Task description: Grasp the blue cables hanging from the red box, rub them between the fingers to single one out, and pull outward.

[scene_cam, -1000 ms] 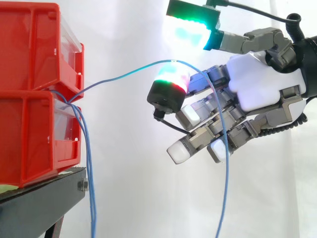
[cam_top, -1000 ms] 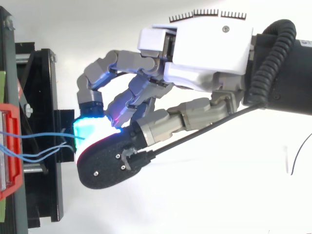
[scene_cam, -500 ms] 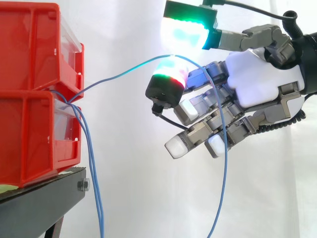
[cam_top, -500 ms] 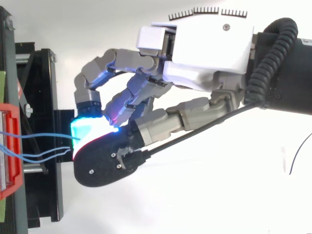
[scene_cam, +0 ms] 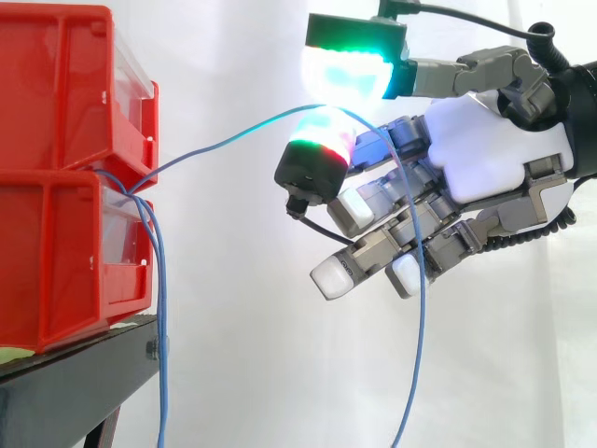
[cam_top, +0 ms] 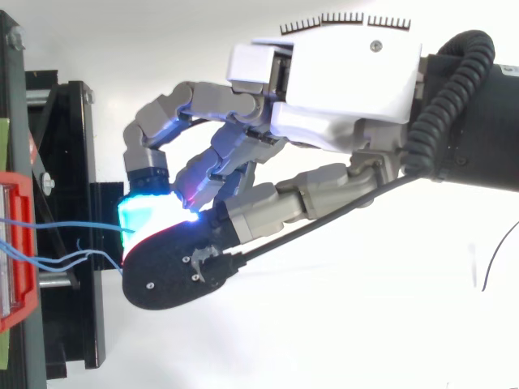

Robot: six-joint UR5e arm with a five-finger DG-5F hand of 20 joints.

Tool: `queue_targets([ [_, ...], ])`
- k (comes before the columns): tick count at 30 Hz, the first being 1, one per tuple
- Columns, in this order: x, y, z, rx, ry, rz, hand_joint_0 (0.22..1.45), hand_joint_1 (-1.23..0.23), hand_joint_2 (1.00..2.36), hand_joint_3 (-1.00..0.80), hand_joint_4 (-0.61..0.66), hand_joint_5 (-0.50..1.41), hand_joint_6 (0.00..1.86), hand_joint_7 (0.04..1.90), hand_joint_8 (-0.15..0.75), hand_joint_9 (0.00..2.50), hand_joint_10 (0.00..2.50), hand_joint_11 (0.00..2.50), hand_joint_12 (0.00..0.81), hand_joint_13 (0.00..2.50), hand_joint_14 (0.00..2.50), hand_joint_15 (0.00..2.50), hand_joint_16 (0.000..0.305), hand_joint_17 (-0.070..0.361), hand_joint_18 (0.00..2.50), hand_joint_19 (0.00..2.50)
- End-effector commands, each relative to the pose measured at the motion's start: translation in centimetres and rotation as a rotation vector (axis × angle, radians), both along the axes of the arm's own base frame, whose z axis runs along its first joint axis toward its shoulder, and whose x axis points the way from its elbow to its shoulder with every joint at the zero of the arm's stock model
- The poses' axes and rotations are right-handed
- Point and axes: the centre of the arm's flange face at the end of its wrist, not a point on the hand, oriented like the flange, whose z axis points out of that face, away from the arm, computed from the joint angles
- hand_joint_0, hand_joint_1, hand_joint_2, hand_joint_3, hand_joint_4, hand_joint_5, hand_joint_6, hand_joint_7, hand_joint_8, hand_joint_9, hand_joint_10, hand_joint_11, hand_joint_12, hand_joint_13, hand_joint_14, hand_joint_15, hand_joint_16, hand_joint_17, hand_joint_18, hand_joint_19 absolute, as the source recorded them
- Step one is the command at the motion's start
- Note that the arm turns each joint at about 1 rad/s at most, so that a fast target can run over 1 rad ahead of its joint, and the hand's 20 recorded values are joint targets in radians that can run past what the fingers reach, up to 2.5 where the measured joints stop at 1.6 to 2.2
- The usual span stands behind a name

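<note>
A white curtain point(scene_cam: 242, 355) hangs behind the red bins point(scene_cam: 51, 252), which are stacked one on the other. The hand point(scene_cam: 494, 154) is level with the bins, well out from their front, with clear air in between. Its fingers are curled, and two glowing pads point(scene_cam: 347, 70) are slightly apart, with the lifted cable point(scene_cam: 224, 142) between them. Under the bins, a black bench point(scene_cam: 65, 392) carries the stack. The blue cables point(scene_cam: 160, 317) come out where the two bins meet and drop straight down past the lower bin's front and the bench edge. The lifted cable climbs away from the bins to the pads, then drapes down across the curled fingers.
</note>
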Motion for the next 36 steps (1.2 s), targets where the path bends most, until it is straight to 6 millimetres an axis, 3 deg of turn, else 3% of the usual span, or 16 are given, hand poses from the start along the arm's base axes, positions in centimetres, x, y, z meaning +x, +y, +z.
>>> queue_targets([
  [1,0.00,-0.11,0.02,-0.001,0.000,-0.001,0.60,-0.77,1.02,-0.24,0.03,-0.14,0.84,1.18,0.298,0.93,0.02,0.78,0.396,0.64,0.02,0.46,0.055,0.124,0.74,0.62],
  [19,-0.11,-0.47,-0.03,-0.043,0.007,-0.038,0.60,-0.82,1.02,-0.10,0.01,-0.12,0.86,1.19,0.287,0.91,0.02,0.73,0.407,0.52,0.01,0.36,0.058,0.130,0.67,0.51],
  [36,-0.16,-0.74,-0.01,-0.175,0.033,-0.034,0.60,-0.81,1.02,-0.09,0.01,-0.12,0.86,1.22,0.279,0.89,0.02,0.71,0.400,0.50,0.01,0.35,0.058,0.130,0.65,0.52],
])
